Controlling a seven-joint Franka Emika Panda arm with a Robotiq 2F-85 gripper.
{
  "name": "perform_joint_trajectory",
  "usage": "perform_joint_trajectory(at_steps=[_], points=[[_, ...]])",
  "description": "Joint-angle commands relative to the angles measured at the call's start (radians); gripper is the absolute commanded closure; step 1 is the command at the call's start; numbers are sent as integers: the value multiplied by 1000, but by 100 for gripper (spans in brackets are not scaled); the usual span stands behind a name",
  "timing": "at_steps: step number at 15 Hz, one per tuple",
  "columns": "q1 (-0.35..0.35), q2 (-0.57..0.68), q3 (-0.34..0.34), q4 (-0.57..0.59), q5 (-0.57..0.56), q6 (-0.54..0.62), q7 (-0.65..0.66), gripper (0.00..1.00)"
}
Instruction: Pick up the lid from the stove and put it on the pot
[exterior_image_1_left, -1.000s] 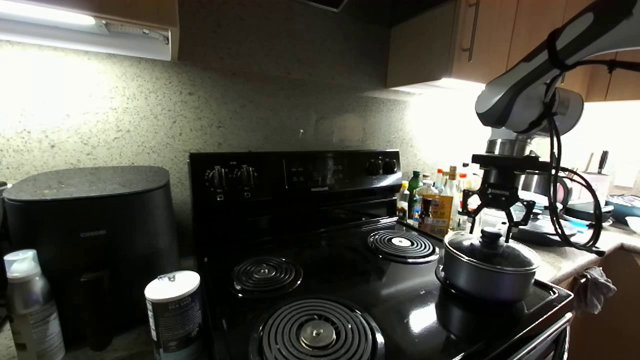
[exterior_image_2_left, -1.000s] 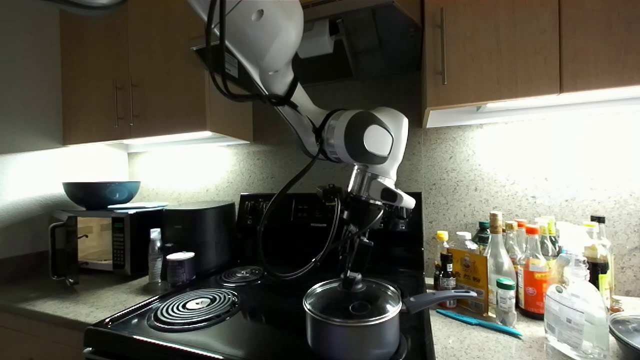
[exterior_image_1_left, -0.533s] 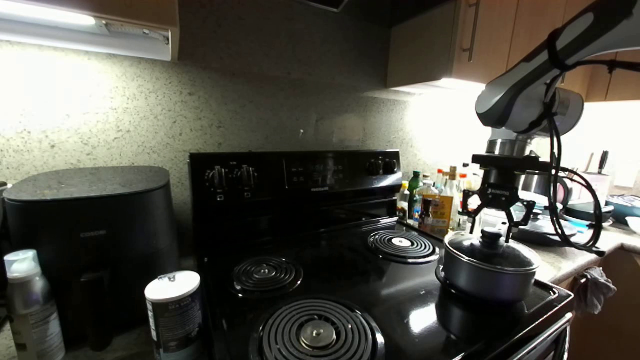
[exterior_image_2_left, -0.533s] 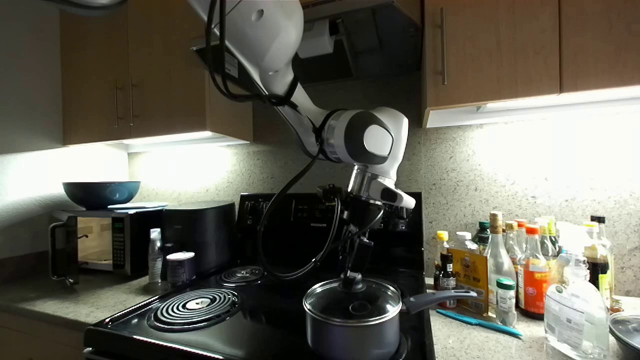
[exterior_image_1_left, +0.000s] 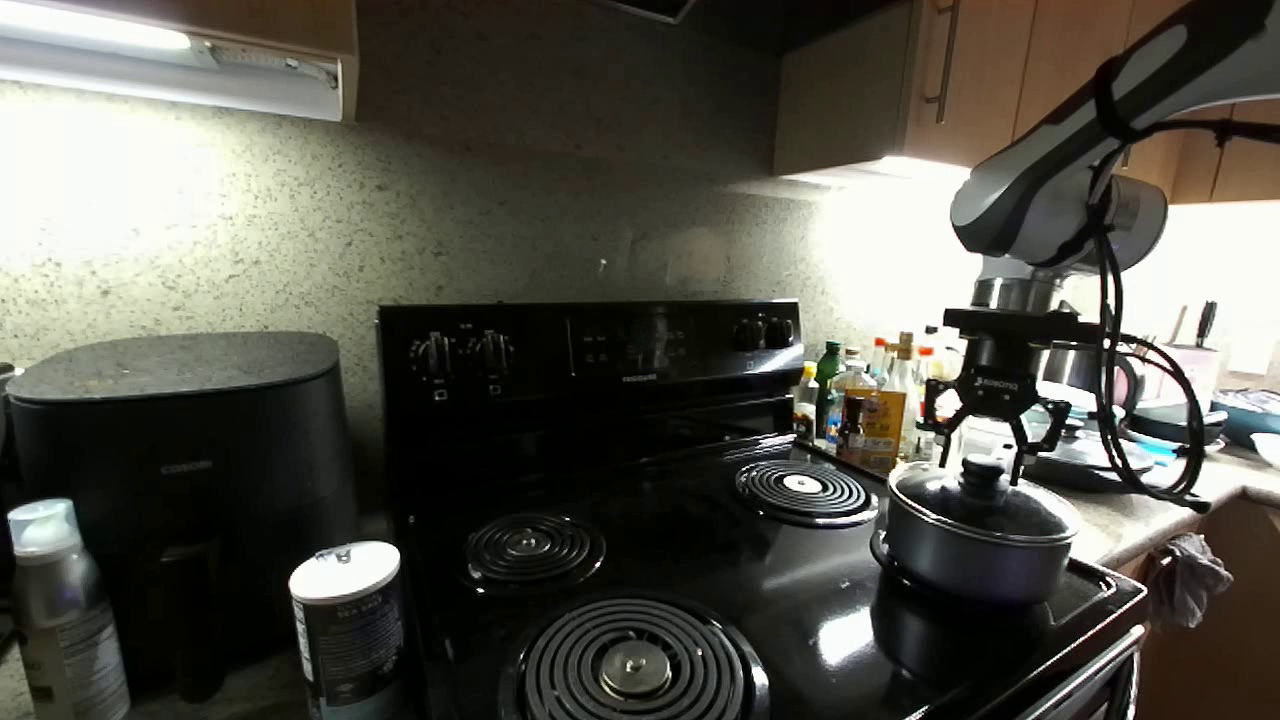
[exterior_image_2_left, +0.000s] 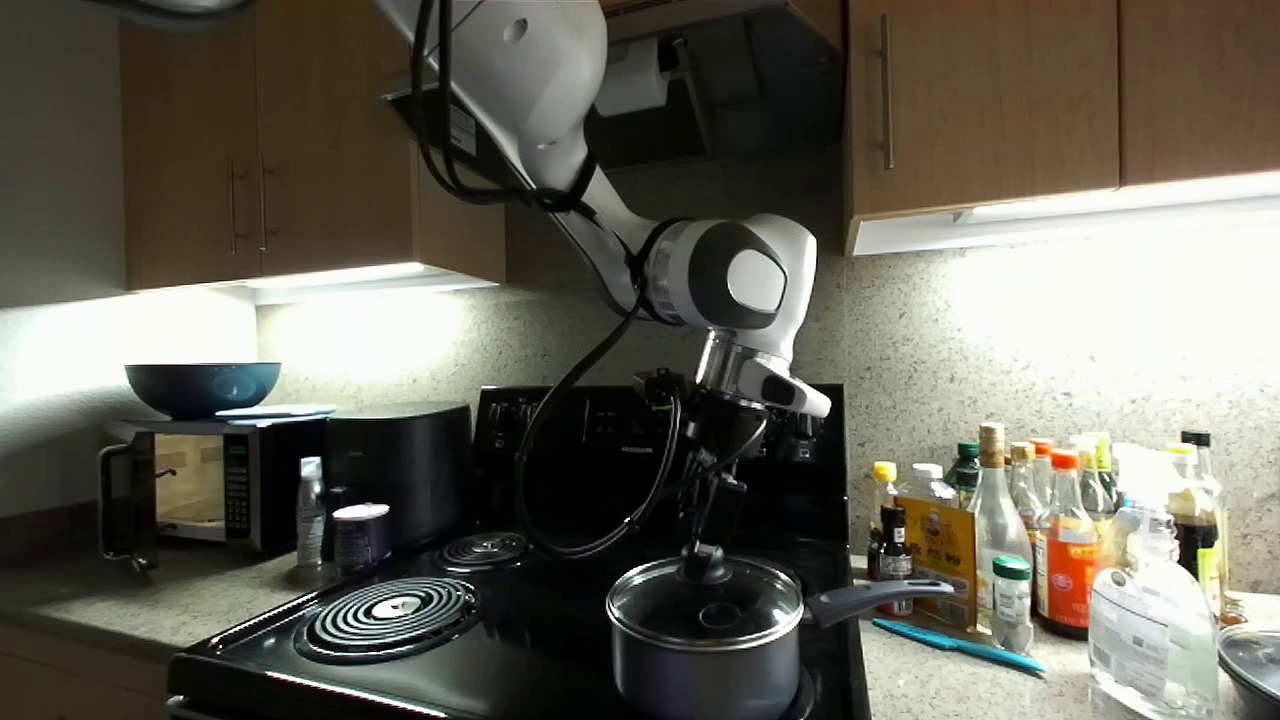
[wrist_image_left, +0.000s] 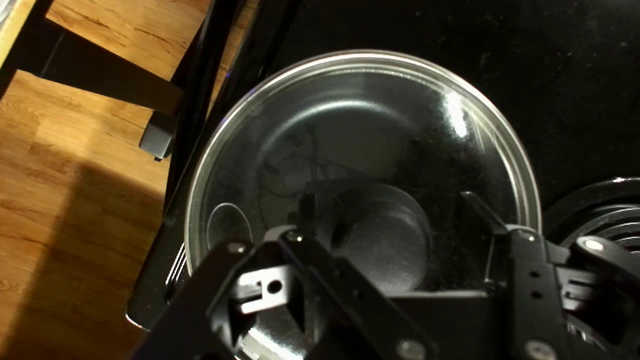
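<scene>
In an exterior view, the camera is looking slantwise over the stove toward the gripper, well apart. In an exterior view, the camera is facing the wall behind the gripper. Both are sharing the stove, the gripper and the pot beneath. The wrist view is looking down past the gripper, close above the lid.

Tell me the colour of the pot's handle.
Dark grey; the handle shows best in an exterior view.
</scene>
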Motion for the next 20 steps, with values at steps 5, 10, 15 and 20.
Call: perform_joint_trajectory(at_steps=[5, 10, 15, 20], points=[[-2, 0, 1, 2, 0, -2, 0, 28], [-2, 0, 1, 2, 0, -2, 0, 28], [-2, 0, 1, 2, 0, -2, 0, 28], [-2, 0, 1, 2, 0, -2, 0, 7]])
